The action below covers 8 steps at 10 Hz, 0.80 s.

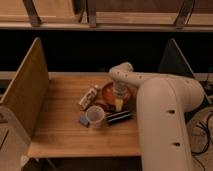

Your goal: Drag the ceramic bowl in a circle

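Note:
The ceramic bowl (109,92) is shallow, round and orange-red with a darker rim. It sits on the wooden table (60,130) right of centre. My gripper (119,104) hangs down from the white arm (150,95) over the bowl's front right part, its pale tip reaching the bowl's front edge. The arm hides part of the bowl's right side.
A translucent plastic cup (95,116) stands just in front of the bowl. A black cylinder (119,117) lies to the cup's right. A white bottle (89,96) lies left of the bowl and a small blue item (83,120) sits by the cup. Wooden side panels (27,90) flank the table.

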Each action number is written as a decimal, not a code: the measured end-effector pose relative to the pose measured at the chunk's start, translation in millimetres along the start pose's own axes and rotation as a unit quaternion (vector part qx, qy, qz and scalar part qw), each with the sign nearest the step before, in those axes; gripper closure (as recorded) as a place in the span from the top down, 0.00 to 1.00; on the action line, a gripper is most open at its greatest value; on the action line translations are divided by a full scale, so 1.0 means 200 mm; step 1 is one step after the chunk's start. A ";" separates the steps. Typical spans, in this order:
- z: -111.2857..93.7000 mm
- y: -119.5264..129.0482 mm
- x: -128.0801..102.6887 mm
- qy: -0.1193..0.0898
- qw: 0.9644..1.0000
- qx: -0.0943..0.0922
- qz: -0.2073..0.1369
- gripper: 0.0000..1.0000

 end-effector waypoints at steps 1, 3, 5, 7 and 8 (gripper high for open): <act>0.00 -0.01 0.00 -0.001 1.000 0.001 0.000 0.26; -0.01 -0.02 -0.01 -0.002 1.000 0.004 -0.002 0.06; -0.02 -0.03 -0.03 -0.005 1.000 0.006 -0.005 0.00; -0.08 -0.03 -0.11 -0.017 1.000 0.020 -0.017 0.00; -0.10 -0.03 -0.15 -0.022 0.999 0.025 -0.024 0.00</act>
